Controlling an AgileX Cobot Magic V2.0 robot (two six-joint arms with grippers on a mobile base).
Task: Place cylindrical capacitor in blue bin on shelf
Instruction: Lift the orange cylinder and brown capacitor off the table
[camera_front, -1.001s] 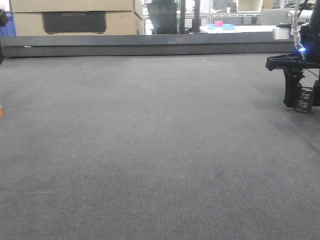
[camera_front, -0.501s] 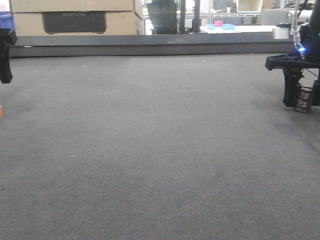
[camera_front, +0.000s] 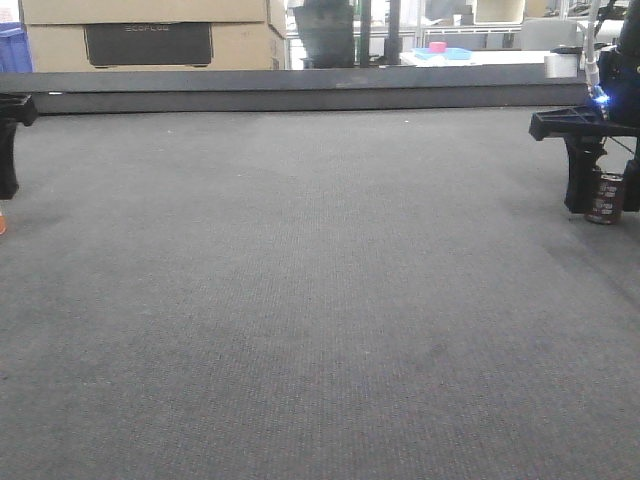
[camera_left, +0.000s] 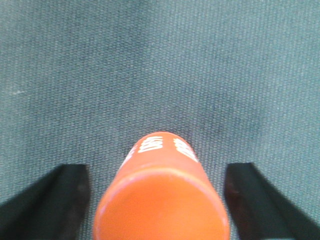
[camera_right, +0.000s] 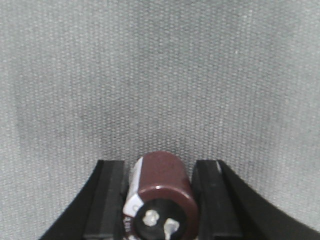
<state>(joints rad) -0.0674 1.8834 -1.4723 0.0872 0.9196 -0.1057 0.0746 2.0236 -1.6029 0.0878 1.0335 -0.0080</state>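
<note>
The right tool (camera_right: 159, 166) is pinching the small squat cylindrical capacitor with a dark brown sleeve (camera_right: 161, 186). Its two black fingers (camera_right: 111, 200) press against opposite sides of the sleeve, and the right wrist view shows no gap on either side. The capacitor's near end faces that camera and carries two pale metal lugs. In the front view the capacitor stands upright at the far right, its base down on the grey, finely woven worktop (camera_front: 300, 300). It has pale print on the sleeve and a silvery rim on top. One finger drops beside it from a flat black bracket, and a small blue light (camera_front: 600, 97) glows on the arm above.

The left tool (camera_left: 157, 169) is spread wide. Its fingers flank a bright orange cylinder with white lettering (camera_left: 161, 210). A strip of worktop shows on each side, so neither finger touches the cylinder. In the front view this tool hangs at the far left edge, just above a sliver of orange at the border.

The two tools are well apart, at opposite ends of the worktop.

Along the worktop's far side runs a dark horizontal strip (camera_front: 300, 95). Behind it stands a tan cardboard box with a dark rectangular panel (camera_front: 150, 40). Further right is a shallow light-blue tray (camera_front: 445, 53) holding something pink.
</note>
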